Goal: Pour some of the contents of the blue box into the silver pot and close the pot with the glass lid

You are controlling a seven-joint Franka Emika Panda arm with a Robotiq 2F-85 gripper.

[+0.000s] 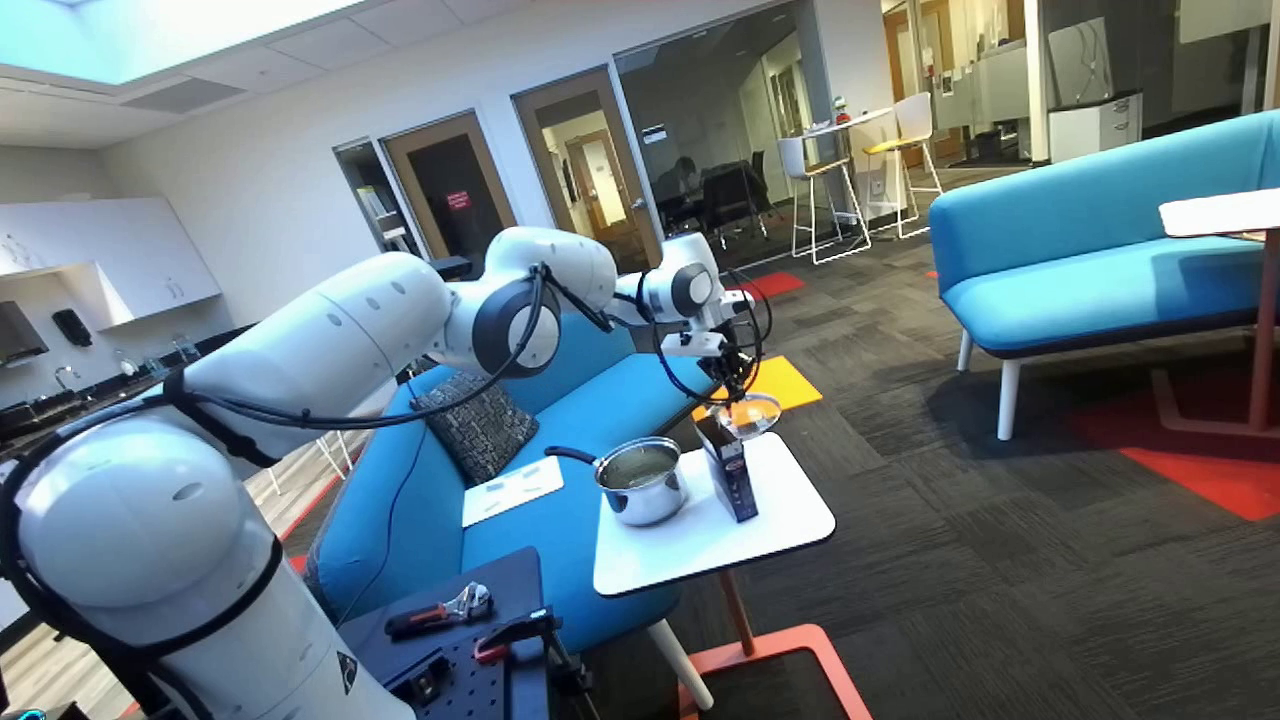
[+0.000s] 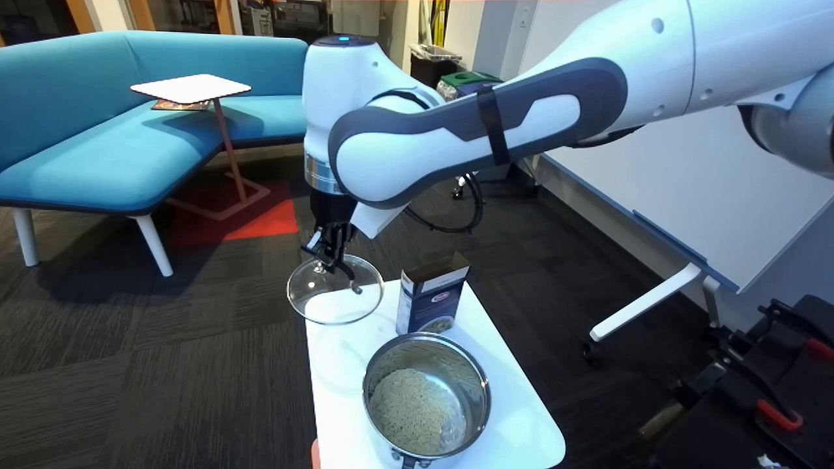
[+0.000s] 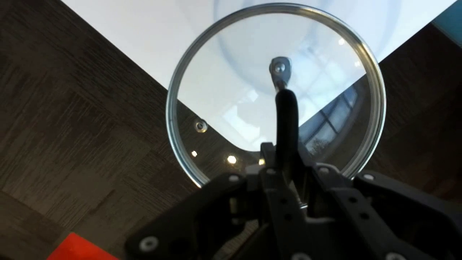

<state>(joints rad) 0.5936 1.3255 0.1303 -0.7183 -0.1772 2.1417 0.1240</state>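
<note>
The silver pot [image 1: 648,500] stands on the white table and also shows in an exterior view [image 2: 483,381], uncovered, with pale grains on its bottom. The blue box [image 2: 435,306] stands upright beside the pot, its top open; it shows dark in an exterior view [image 1: 735,478]. My gripper [image 3: 287,159] is shut on the black handle of the glass lid [image 3: 245,65]. In both exterior views the gripper [image 1: 735,380] [image 2: 335,257] holds the lid [image 2: 313,293] [image 1: 757,414] roughly level, past the box from the pot, partly over the table's corner and apart from the pot.
The small white table [image 1: 700,545] has rounded corners and bears the pot and box. The pot's black handle [image 1: 570,454] points toward the blue sofa [image 1: 600,390]. A dark bench [image 1: 480,650] with a wrench and clamps stands by the robot base. A whiteboard [image 2: 704,169] stands behind.
</note>
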